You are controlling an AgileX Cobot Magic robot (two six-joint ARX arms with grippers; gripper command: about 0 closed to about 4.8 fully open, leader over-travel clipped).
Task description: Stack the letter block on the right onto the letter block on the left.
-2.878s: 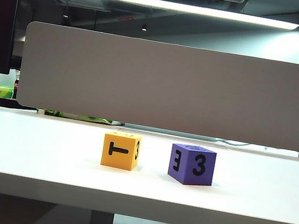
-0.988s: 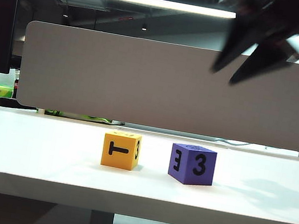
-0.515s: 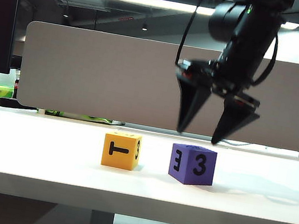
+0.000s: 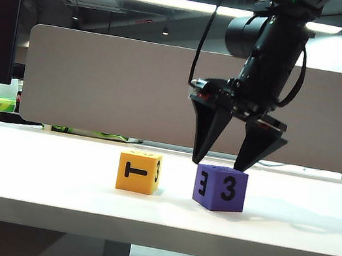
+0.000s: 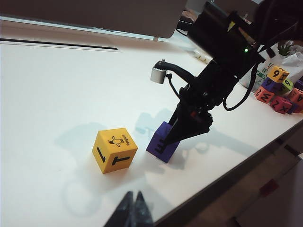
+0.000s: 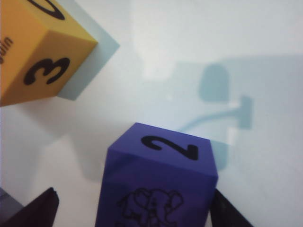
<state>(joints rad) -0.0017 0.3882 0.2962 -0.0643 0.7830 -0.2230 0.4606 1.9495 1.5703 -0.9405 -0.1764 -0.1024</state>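
Straddling the purple block [image 4: 219, 188], right pincer [image 4: 220, 162] gapes empty; left pincer [image 5: 132, 215] closed, empty, apart.

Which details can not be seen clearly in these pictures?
- Left end effector: left wrist view; the picture's edge cuts it off, only dark fingertips close together show.
- Purple foam letter block: right wrist view; its lower part is cut off, the open right end effector straddling it.
- Yellow foam letter block: small print beside the penguin is hard to read.
- Coloured blocks at the table's far end: too small.
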